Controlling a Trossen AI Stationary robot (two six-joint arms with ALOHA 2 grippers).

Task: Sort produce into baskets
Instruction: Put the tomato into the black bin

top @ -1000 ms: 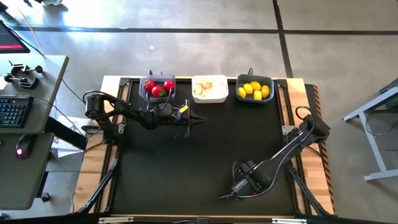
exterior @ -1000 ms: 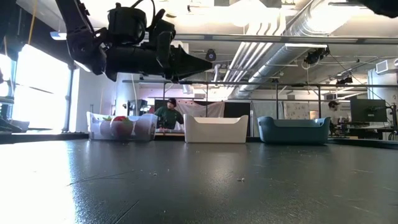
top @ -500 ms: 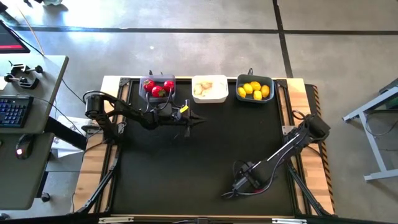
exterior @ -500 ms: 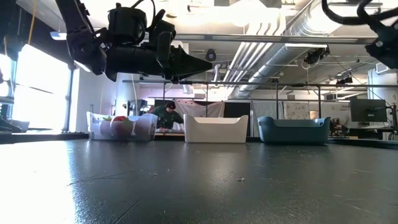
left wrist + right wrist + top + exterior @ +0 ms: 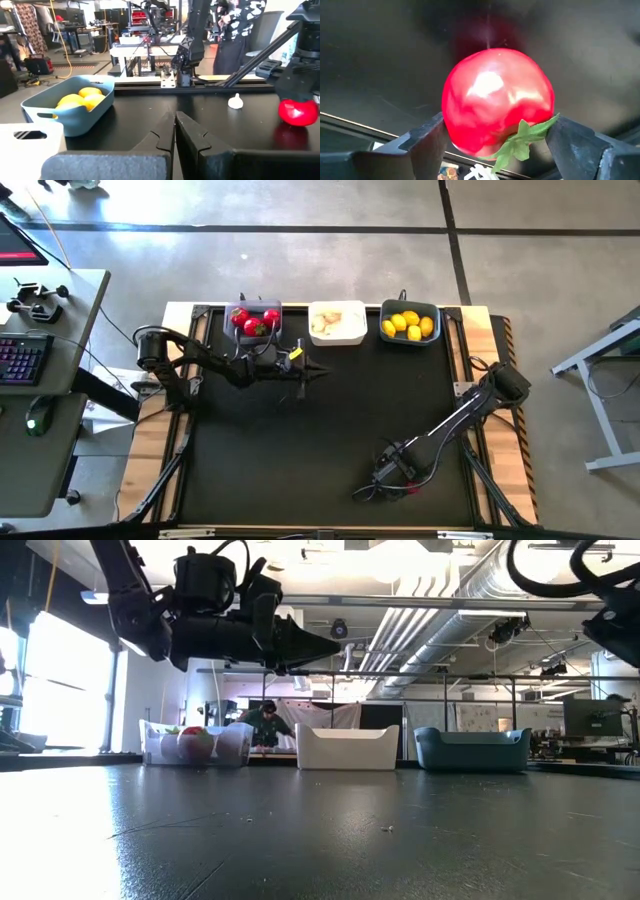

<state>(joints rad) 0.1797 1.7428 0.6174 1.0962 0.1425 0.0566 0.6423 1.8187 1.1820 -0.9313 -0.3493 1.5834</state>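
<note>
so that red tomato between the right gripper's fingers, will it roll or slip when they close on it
The tomato looks round and glossy, so it may squirt out if the right gripper closes off-centre. The fingers stand open on either side of its widest part, which should help. On the flat black table it would probably roll if nudged, though its green leafy top might check that.
</note>
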